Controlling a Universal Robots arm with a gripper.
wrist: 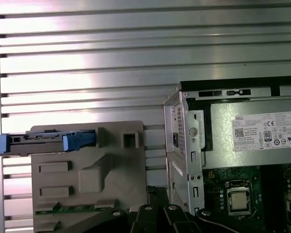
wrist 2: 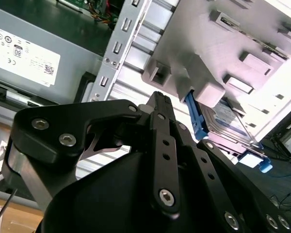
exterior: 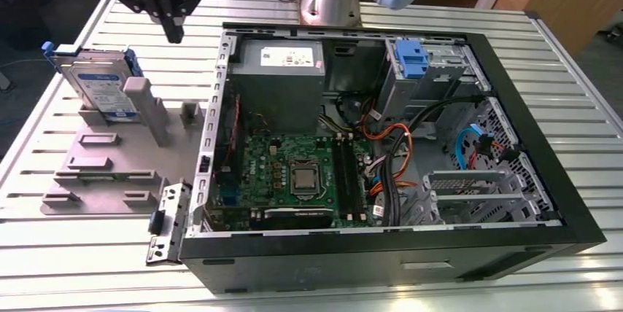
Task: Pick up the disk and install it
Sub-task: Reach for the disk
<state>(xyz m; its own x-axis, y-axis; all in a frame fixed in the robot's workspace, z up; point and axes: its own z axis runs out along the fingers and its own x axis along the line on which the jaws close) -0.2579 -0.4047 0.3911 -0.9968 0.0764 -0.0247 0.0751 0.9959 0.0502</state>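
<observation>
Overhead, the fingers [exterior: 175, 29] are closed together to a single tip and hold nothing; they hang pointing down over the bench [exterior: 555, 57], a slatted aluminium top. In the second wrist view the two black linkages converge on that shut tip.

Just below the tip, and to the exterior view's left of it, is the disk [exterior: 98, 86], apart from the fingers. It stands on its long edge in a slot of the grey fixture plate [exterior: 107, 177], label side visible, with its blue carrier frame running around the edges. The first wrist view shows the disk [wrist: 41, 140] edge-on, its blue end tab at the slot's mouth. In the second wrist view the disk [wrist 2: 228, 121] leans against a raised block of the plate.

To the exterior view's right of the plate lies the open computer case [exterior: 389, 248], its side panel off. Inside are the grey power supply [exterior: 277, 90] with a white sticker, the green motherboard [exterior: 292, 173], and a blue bracket [exterior: 411, 60] in the drive cage near the far corner. Behind the case stands the arm's base [exterior: 331, 2].
</observation>
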